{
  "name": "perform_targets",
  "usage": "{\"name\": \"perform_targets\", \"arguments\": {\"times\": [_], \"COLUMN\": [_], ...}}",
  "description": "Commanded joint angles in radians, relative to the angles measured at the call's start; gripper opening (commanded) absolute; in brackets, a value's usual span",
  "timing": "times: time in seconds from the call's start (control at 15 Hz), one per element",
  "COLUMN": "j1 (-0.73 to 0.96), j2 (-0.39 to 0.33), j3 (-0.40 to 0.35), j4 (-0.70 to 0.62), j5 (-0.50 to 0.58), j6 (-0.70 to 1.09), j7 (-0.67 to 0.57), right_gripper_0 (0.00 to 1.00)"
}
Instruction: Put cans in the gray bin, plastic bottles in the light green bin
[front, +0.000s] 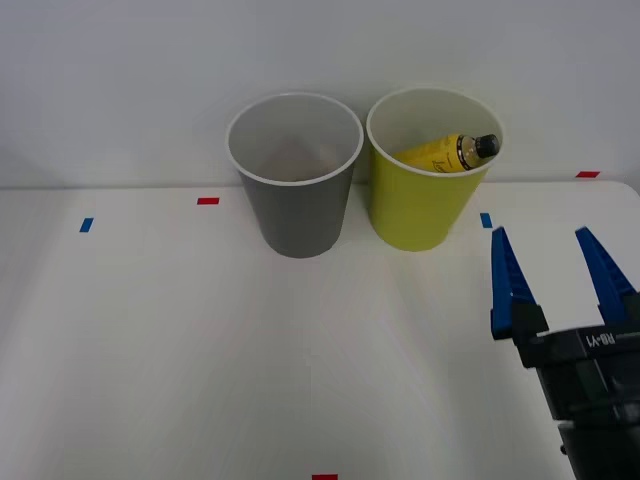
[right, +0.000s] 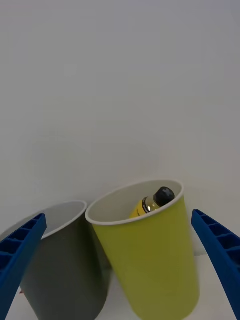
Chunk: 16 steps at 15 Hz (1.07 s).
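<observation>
tool (front: 553, 262) apart, nearside of light green bin (front: 425, 205)

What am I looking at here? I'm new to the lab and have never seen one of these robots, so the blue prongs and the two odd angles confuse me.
The blue prongs are the two ribbed fingers of the robot's right gripper, a simple two-finger claw on the end of its arm. They stand apart, so it is open and holds nothing.

One picture comes from a camera above the arms, looking down at a white table. The other comes from a camera on the right wrist, so you see the same fingers at its lower corners.

On the table stand two cup-shaped bins side by side: the gray bin, which looks empty from above, and the light green bin. A small yellow bottle with a black cap lies tilted inside the green one. Small red and blue tape marks dot the table.
</observation>
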<state>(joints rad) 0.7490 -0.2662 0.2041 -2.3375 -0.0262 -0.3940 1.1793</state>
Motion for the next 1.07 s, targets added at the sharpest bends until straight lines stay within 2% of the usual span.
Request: {"name": "perform_targets", "arguments": {"times": [0.07,0.27,0.53,0.87,1.0,1.07], "j1": [0.124,0.153,0.187,0.199,0.221,0.225], "j2": [-0.014,-0.024,-0.062,-0.007,-0.005,0.004], "j3": [0.004,-0.009,-0.051,-0.069,-0.084,-0.13], "j4": [0.06,0.228,0.311,0.481,0.494,0.494], "j5": [0.019,0.029,0.049,0.106,0.127,0.203], "j6": [-0.132,-0.275,-0.278,-0.43,-0.448,-0.46], "j7": [0.128,0.224,0.204,0.178,0.118,0.006], "right_gripper_0": [1.0,1.0,1.0,1.0,1.0,1.0]}}
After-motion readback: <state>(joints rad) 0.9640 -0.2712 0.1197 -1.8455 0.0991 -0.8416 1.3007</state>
